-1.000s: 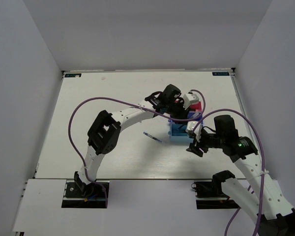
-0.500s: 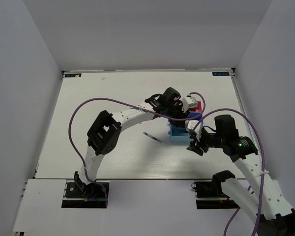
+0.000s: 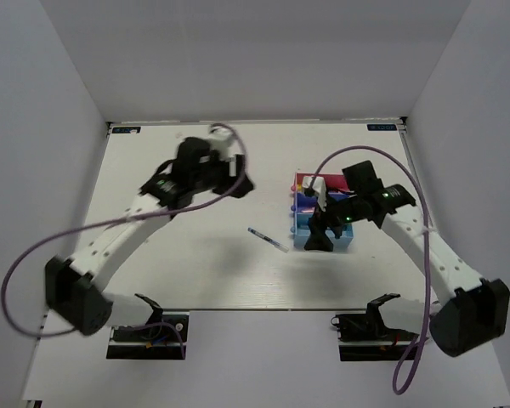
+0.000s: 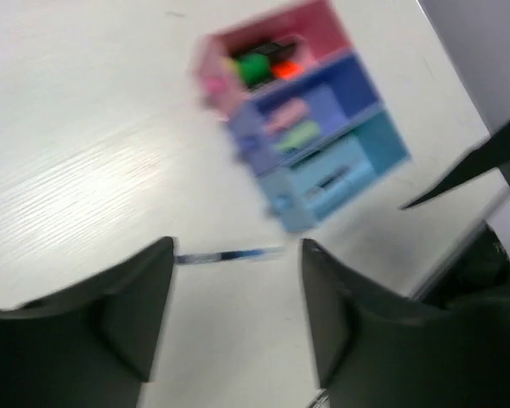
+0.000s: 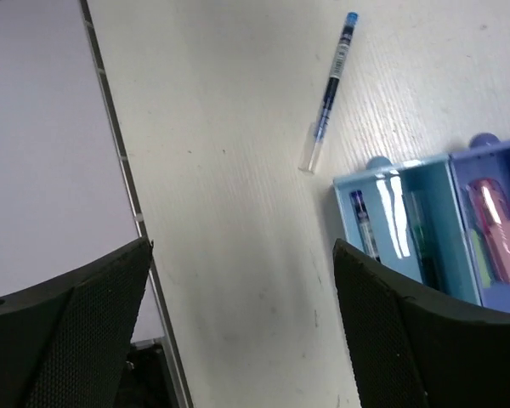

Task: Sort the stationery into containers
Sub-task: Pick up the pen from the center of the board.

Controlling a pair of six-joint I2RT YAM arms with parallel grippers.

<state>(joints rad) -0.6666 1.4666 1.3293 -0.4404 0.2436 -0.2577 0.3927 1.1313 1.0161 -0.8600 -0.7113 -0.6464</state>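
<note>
While the left gripper [image 3: 236,173] hangs well off to the left with its jaws spread and empty, a thin clear-barrelled pen with a blue end [image 3: 268,239] lies flat on the white table [image 3: 204,272], near the corner of the row of three joined plastic trays, pink, purple-blue and light blue [image 4: 357,76]. Over the light blue end hovers the right gripper [image 3: 317,238], its jaws wide apart and holding nothing. The slim pen would probably roll or skid from closing fingers, and a low sweep could knock the light trays askew or spill what they hold
</note>
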